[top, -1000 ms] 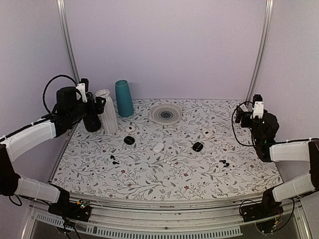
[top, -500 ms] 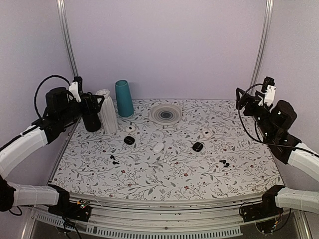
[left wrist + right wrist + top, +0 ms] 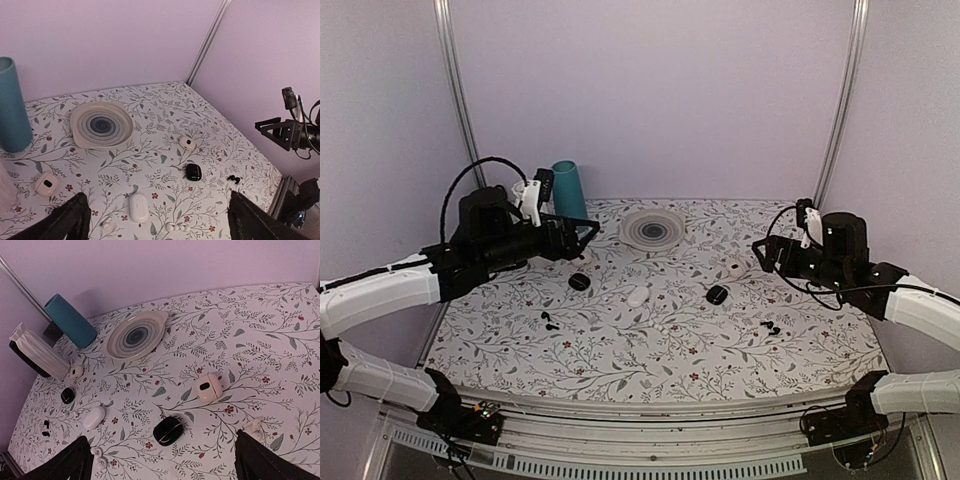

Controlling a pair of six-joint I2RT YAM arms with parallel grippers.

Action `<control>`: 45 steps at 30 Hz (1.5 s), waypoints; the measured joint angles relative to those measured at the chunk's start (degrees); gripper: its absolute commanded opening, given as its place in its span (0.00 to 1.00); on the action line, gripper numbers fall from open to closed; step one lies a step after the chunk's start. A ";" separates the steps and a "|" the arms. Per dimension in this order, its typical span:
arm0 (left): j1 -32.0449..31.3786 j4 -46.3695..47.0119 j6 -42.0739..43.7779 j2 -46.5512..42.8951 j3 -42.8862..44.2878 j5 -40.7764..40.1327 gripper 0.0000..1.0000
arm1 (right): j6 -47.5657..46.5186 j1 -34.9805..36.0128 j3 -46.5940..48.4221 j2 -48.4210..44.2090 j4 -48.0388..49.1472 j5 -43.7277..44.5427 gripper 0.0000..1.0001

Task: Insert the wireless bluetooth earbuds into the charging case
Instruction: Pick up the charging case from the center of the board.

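The white earbuds (image 3: 175, 226) are tiny glossy plastic, basically weightless and stiff, so I'd expect them to squirt out of a crooked pinch or skate across the surface (image 3: 620, 370). I'd pinch one across the fat body, not the stem, and go gentle.

In the top view that pair lies loose mid-surface, at about 5 o'clock from the white pebble (image 3: 138, 206). One more bud (image 3: 252, 425) sits near the white case (image 3: 210, 386), at its 4 o'clock in the right wrist view.

The case looks shut, with a dark oval spot on the outside. It's probably light and slick too, so it may slide when a bud gets pushed in. The other arm might need to steady it by the base.

Heads up: a second case (image 3: 76, 371) that looks the same sits at 10 o'clock from the pebble, by the ribbed vase (image 3: 35, 352). I can't tell which one is meant.

Left jaws and right jaws are both spread wide with nothing between them, hanging above the surface and touching nothing.
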 measured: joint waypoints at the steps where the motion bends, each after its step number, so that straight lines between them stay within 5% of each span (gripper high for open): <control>1: -1.25 0.63 -0.63 1.16 0.02 0.17 0.96 | 0.44 0.04 0.00 0.11 -0.92 -0.48 0.99; 10: -6.82 1.25 -5.57 10.05 0.70 -1.73 0.96 | 0.20 -1.29 4.35 8.70 -3.98 -0.92 0.99; 20: -6.12 3.06 -8.81 9.44 0.94 -11.58 0.96 | -4.33 -3.19 10.99 23.50 -1.29 -1.81 0.97; 31: -5.25 5.70 -8.00 12.20 2.10 -8.52 0.94 | -7.50 -7.78 20.48 40.35 -2.16 -8.17 0.83; 45: -5.03 5.51 -7.58 15.87 6.23 -4.98 0.94 | -12.31 -8.41 27.91 52.72 -5.33 -10.08 0.77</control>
